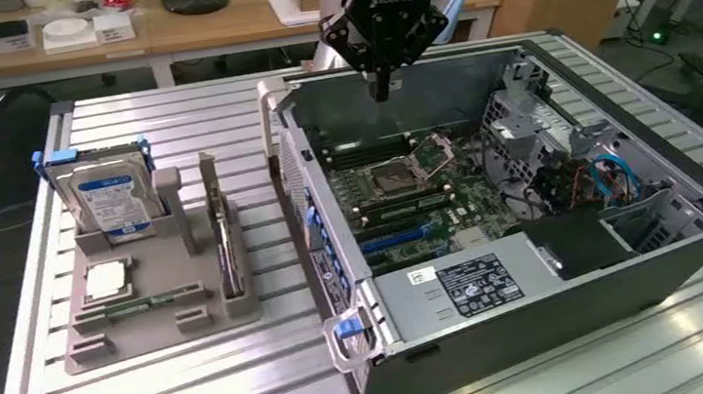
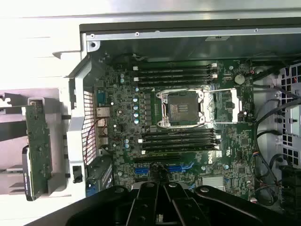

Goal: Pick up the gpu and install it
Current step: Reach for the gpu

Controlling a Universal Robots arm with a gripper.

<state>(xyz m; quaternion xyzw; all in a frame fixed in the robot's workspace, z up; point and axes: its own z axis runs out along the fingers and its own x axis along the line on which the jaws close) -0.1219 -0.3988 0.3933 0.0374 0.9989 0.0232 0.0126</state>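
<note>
Exterior view
Gripper [image 1: 379,89]: fingers pinched together, empty, hanging over the far end of the open case [image 1: 537,334].
Gpu [image 1: 223,245]: on edge in the grey holder [image 1: 143,332] on the table [image 1: 215,393], to the exterior view's left of the case, well apart from the gripper.
Drive [image 1: 109,198]: upright in the same holder, with the blue label facing out.

Wrist view
Gripper [image 2: 160,187]: closed on nothing, above the motherboard [image 2: 141,141].
Gpu [image 2: 38,150]: green board outside the case wall, in the holder.
Socket [image 2: 181,108]: between two banks of memory slots.
</note>
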